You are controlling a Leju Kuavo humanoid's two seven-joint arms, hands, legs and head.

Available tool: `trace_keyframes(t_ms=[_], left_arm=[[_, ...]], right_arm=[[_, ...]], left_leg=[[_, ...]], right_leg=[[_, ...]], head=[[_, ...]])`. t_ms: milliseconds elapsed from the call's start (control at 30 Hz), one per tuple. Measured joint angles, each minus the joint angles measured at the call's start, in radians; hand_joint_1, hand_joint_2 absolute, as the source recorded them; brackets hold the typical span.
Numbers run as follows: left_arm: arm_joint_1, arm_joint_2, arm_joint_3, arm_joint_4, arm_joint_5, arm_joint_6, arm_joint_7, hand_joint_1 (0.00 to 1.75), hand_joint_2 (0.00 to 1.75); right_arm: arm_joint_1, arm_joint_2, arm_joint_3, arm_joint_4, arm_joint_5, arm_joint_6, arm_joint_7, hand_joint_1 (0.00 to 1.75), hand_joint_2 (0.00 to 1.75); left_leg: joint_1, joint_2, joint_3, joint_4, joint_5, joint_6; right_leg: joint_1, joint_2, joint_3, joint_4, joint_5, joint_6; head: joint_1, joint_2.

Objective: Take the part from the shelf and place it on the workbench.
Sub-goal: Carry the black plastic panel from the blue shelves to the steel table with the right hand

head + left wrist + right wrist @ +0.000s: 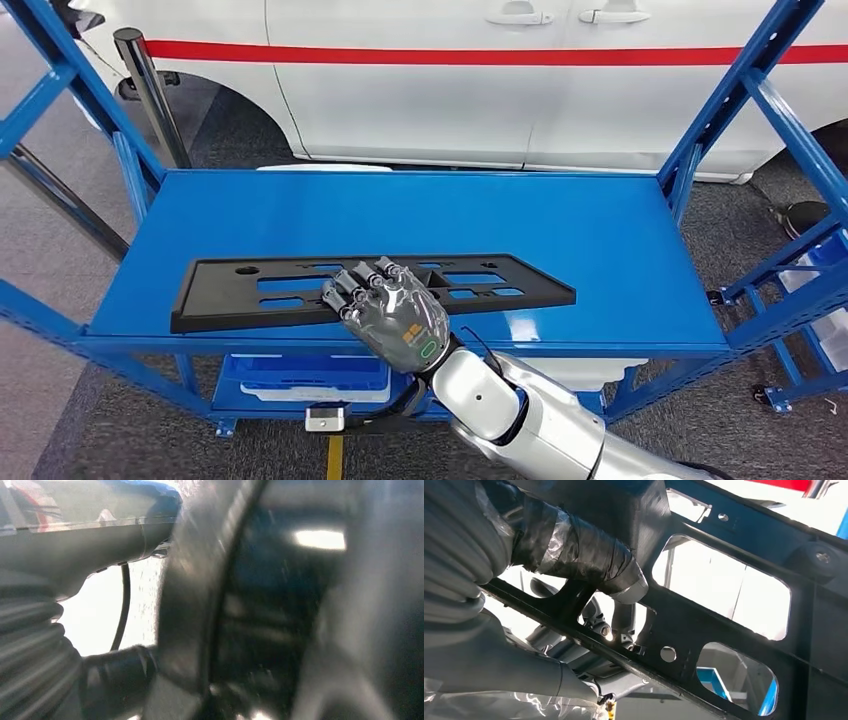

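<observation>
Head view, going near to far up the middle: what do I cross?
Right arm → right hand on the black part → bare blue shelf → white vehicle.

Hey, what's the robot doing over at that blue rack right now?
The robot's right hand is on a long black part with cutouts, which is held up above the blue shelf. The right wrist view shows the thumb beneath the part's frame and fingers on top of it, so the hand seems to be gripping it. The part is already clear of the shelf. A white car with a red stripe stands behind the rack. The left wrist view is too blurred to read.
</observation>
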Motion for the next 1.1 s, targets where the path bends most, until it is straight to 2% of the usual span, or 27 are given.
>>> trace_keyframes(t_ms=[33, 67, 100, 133, 167, 233, 300, 333, 367, 400, 467, 500, 533, 567, 633, 667, 700, 733, 767, 833, 867, 900, 967, 1000, 1033, 1067, 1100], left_arm=[[0.000, 0.000, 0.000, 0.000, 0.000, -0.001, 0.000, 0.00, 1.75], [0.000, 0.001, 0.000, 0.000, 0.000, -0.001, 0.000, 0.00, 1.75], [0.000, 0.002, 0.000, 0.000, 0.000, -0.002, 0.000, 0.00, 1.75], [-0.001, 0.001, 0.000, 0.000, 0.000, -0.002, 0.000, 0.00, 1.75], [-0.001, 0.001, -0.001, 0.000, 0.000, -0.002, 0.000, 0.00, 1.75], [-0.002, 0.001, -0.002, 0.000, -0.001, -0.003, 0.000, 0.00, 1.75], [-0.003, 0.001, -0.004, 0.000, -0.003, -0.004, 0.000, 0.00, 1.75], [-0.004, 0.001, -0.005, 0.000, -0.004, -0.005, -0.001, 0.00, 1.75], [-0.006, 0.001, -0.006, 0.000, -0.004, -0.005, -0.001, 0.00, 1.75], [-0.006, 0.001, -0.006, 0.000, -0.005, -0.005, -0.001, 0.00, 1.75], [-0.007, 0.001, -0.006, 0.000, -0.005, -0.005, -0.001, 0.00, 1.75], [-0.007, 0.001, -0.007, 0.000, -0.005, -0.005, -0.001, 0.00, 1.75], [-0.006, 0.001, -0.007, 0.000, -0.005, -0.005, -0.001, 0.00, 1.75], [-0.006, 0.001, -0.007, 0.000, -0.005, -0.005, -0.001, 0.00, 1.75], [-0.006, 0.001, -0.008, 0.000, -0.005, -0.005, -0.001, 0.00, 1.75], [-0.006, -0.001, -0.008, 0.000, -0.005, -0.005, -0.001, 0.00, 1.75], [-0.005, -0.002, -0.008, 0.001, -0.005, -0.005, -0.001, 0.00, 1.75], [-0.005, -0.004, -0.009, 0.001, -0.005, -0.005, -0.001, 0.00, 1.75], [-0.004, -0.005, -0.010, 0.001, -0.005, -0.005, -0.001, 0.00, 1.75], [-0.004, -0.006, -0.013, 0.001, -0.005, -0.005, -0.001, 0.00, 1.75], [-0.004, -0.006, -0.015, 0.002, -0.005, -0.005, -0.002, 0.00, 1.75], [-0.003, -0.006, -0.016, 0.002, -0.005, -0.005, -0.002, 0.00, 1.75], [-0.003, -0.005, -0.017, 0.002, -0.005, -0.005, -0.002, 0.00, 1.75], [-0.003, -0.004, -0.018, 0.002, -0.005, -0.005, -0.003, 0.00, 1.75], [-0.003, -0.003, -0.018, 0.002, -0.005, -0.005, -0.003, 0.00, 1.75], [-0.004, -0.002, -0.019, 0.002, -0.005, -0.005, -0.003, 0.00, 1.75], [-0.003, -0.001, -0.019, 0.002, -0.005, -0.005, -0.003, 0.00, 1.75]], right_arm=[[0.001, 0.000, 0.000, 0.001, 0.000, 0.001, 0.000, 1.75, 1.75], [0.001, 0.000, 0.000, 0.002, 0.000, 0.002, 0.000, 1.75, 1.75], [0.001, 0.000, 0.000, 0.003, 0.000, 0.002, 0.000, 1.75, 1.75], [0.000, 0.000, 0.000, 0.003, 0.000, 0.002, 0.000, 1.75, 1.75], [0.000, 0.001, 0.000, 0.003, -0.001, 0.002, 0.000, 1.75, 1.75], [0.000, 0.002, 0.000, 0.003, -0.004, 0.002, 0.000, 1.75, 1.75], [0.001, 0.002, 0.000, 0.003, -0.007, 0.003, 0.000, 1.75, 1.75], [0.001, 0.002, -0.001, 0.003, -0.008, 0.003, 0.000, 1.75, 1.75], [0.001, 0.002, -0.001, 0.003, -0.009, 0.003, 0.000, 1.75, 1.75], [0.001, 0.002, -0.001, 0.004, -0.010, 0.003, 0.000, 1.75, 1.75], [0.001, 0.002, -0.001, 0.004, -0.012, 0.003, 0.000, 1.75, 1.75], [0.002, 0.001, -0.001, 0.004, -0.013, 0.003, 0.000, 1.75, 1.75], [0.002, 0.001, -0.001, 0.004, -0.013, 0.003, 0.000, 1.75, 1.75], [0.003, 0.001, -0.001, 0.004, -0.013, 0.003, 0.000, 1.75, 1.75], [0.001, 0.002, -0.001, 0.004, -0.013, 0.003, 0.000, 1.75, 1.75], [0.000, 0.002, -0.001, 0.004, -0.013, 0.003, 0.000, 1.75, 1.75], [-0.002, 0.002, -0.001, 0.004, -0.013, 0.003, 0.000, 1.75, 1.75], [-0.003, 0.002, -0.001, 0.004, -0.014, 0.002, 0.000, 1.75, 1.75], [-0.005, 0.002, -0.001, 0.004, -0.014, 0.002, 0.001, 1.75, 1.75], [-0.007, 0.002, -0.002, 0.004, -0.014, 0.003, 0.001, 1.75, 1.75], [-0.008, 0.002, -0.002, 0.004, -0.014, 0.003, 0.001, 1.75, 1.75], [-0.008, 0.003, -0.002, 0.004, -0.014, 0.003, 0.001, 1.75, 1.75], [-0.007, 0.004, -0.002, 0.004, -0.014, 0.003, 0.001, 1.75, 1.75], [-0.006, 0.004, -0.002, 0.005, -0.014, 0.003, 0.000, 1.75, 1.75], [-0.005, 0.004, -0.002, 0.005, -0.015, 0.003, 0.000, 1.75, 1.75], [-0.004, 0.004, -0.002, 0.005, -0.016, 0.003, 0.000, 1.75, 1.75], [-0.003, 0.004, -0.002, 0.005, -0.017, 0.003, 0.000, 1.75, 1.75]], left_leg=[[0.004, 0.000, 0.007, 0.020, 0.009, -0.007], [0.008, 0.000, 0.029, 0.008, 0.036, -0.014], [0.014, 0.000, 0.066, -0.035, 0.065, -0.022], [0.017, 0.000, 0.111, -0.095, 0.075, -0.030], [0.018, -0.002, 0.149, -0.152, 0.073, -0.031], [0.015, -0.005, 0.181, -0.214, 0.048, -0.020], [0.012, -0.004, 0.168, -0.214, 0.054, 0.005], [0.011, -0.002, 0.162, -0.213, 0.062, 0.017], [0.010, 0.000, 0.153, -0.214, 0.073, 0.029], [0.009, 0.002, 0.141, -0.214, 0.085, 0.039], [0.004, 0.004, 0.112, -0.213, 0.109, 0.049], [0.000, 0.005, 0.098, -0.213, 0.120, 0.051], [-0.004, 0.005, 0.083, -0.212, 0.130, 0.052], [-0.009, 0.005, 0.069, -0.212, 0.141, 0.053], [-0.016, 0.004, 0.045, -0.212, 0.163, 0.053], [-0.019, 0.003, 0.036, -0.213, 0.172, 0.052], [-0.019, 0.004, 0.032, -0.215, 0.182, 0.048], [-0.016, 0.004, 0.031, -0.220, 0.191, 0.044], [-0.013, 0.005, 0.030, -0.226, 0.202, 0.037], [-0.008, 0.004, 0.027, -0.233, 0.208, 0.026], [-0.009, 0.004, 0.021, -0.222, 0.187, 0.022], [-0.008, 0.003, 0.012, -0.192, 0.146, 0.018], [-0.004, 0.003, -0.011, -0.082, 0.044, 0.008], [-0.001, 0.003, -0.018, -0.023, 0.017, 0.002], [0.001, 0.003, -0.017, 0.018, 0.017, -0.005], [0.005, 0.003, -0.005, 0.032, 0.041, -0.012], [0.009, 0.003, 0.022, 0.016, 0.073, -0.020]], right_leg=[[-0.003, -0.001, -0.016, 0.006, 0.008, 0.005], [-0.008, -0.002, -0.034, 0.014, 0.015, 0.010], [-0.013, -0.003, -0.052, 0.026, 0.020, 0.016], [-0.016, -0.003, -0.071, 0.041, 0.024, 0.023], [-0.017, -0.002, -0.087, 0.056, 0.028, 0.029], [-0.014, 0.000, -0.105, 0.075, 0.037, 0.042], [-0.017, 0.001, -0.109, 0.077, 0.048, 0.056], [-0.019, 0.001, -0.113, 0.083, 0.038, 0.062], [-0.022, 0.002, -0.122, 0.105, 0.007, 0.066], [-0.024, 0.002, -0.135, 0.145, -0.039, 0.068], [-0.024, 0.004, -0.164, 0.267, -0.138, 0.070], [-0.023, 0.005, -0.170, 0.321, -0.161, 0.070], [-0.022, 0.006, -0.164, 0.350, -0.160, 0.066], [-0.019, 0.006, -0.142, 0.348, -0.142, 0.059], [-0.005, 0.008, -0.047, 0.243, -0.101, 0.033], [0.003, 0.008, 0.008, 0.165, -0.102, 0.016], [0.011, 0.007, 0.051, 0.102, -0.108, 0.005], [0.018, 0.007, 0.076, 0.059, -0.114, -0.003], [0.022, 0.007, 0.083, 0.036, -0.112, -0.007], [0.021, 0.006, 0.077, 0.012, -0.081, -0.010], [0.018, 0.003, 0.072, 0.000, -0.065, -0.014], [0.014, 0.001, 0.064, -0.009, -0.048, -0.015], [0.013, 0.000, 0.036, -0.011, -0.023, -0.017], [0.012, -0.001, 0.020, -0.008, -0.012, -0.015], [0.010, -0.003, 0.002, -0.004, -0.001, -0.011], [0.006, -0.004, -0.018, 0.003, 0.008, -0.006], [0.001, -0.005, -0.039, 0.014, 0.016, 0.000]], head=[[0.000, 0.000], [0.000, 0.000], [0.000, 0.000], [-0.001, 0.000], [-0.001, 0.000], [-0.001, 0.000], [0.000, 0.000], [0.000, 0.000], [0.000, 0.000], [0.000, 0.000], [0.000, 0.000], [0.000, 0.000], [0.000, 0.000], [0.000, 0.000], [0.000, 0.000], [-0.001, 0.000], [-0.001, 0.000], [-0.001, 0.000], [-0.001, 0.000], [0.000, 0.000], [-0.001, 0.000], [-0.001, 0.000], [-0.002, 0.000], [-0.002, 0.000], [-0.002, 0.000], [-0.002, 0.000], [-0.002, 0.000]])
